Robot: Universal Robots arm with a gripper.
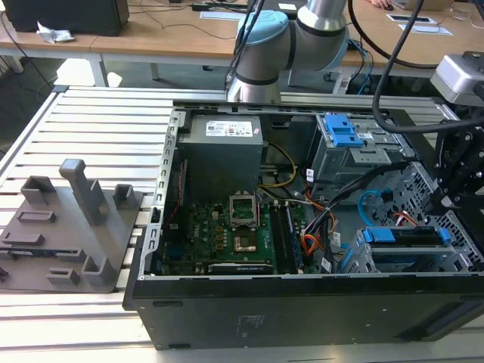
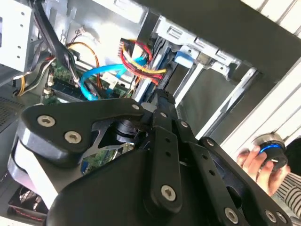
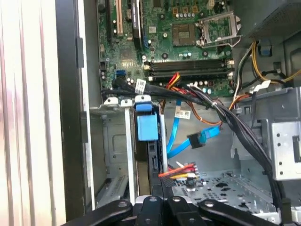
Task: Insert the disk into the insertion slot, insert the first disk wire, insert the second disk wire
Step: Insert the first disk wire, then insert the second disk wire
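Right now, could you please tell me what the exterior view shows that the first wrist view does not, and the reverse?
The exterior view adds the grey moulded fixture block beside the case and the arm's blue-capped joints. The first wrist view adds the red-and-yellow wire bundle next to the disk's end. Both share the green motherboard, the thin light-blue cable and the blue-framed silver disk sitting in the silver perforated drive cage.

We see the disk [image 1: 402, 236] framed in bright blue, a light-blue cable [image 3: 176, 122], a green circuit board [image 3: 188, 28], red and yellow wires [image 3: 178, 170], an orange cable [image 1: 310, 243] and a silver-grey drive cage [image 1: 393, 261] dotted with holes.
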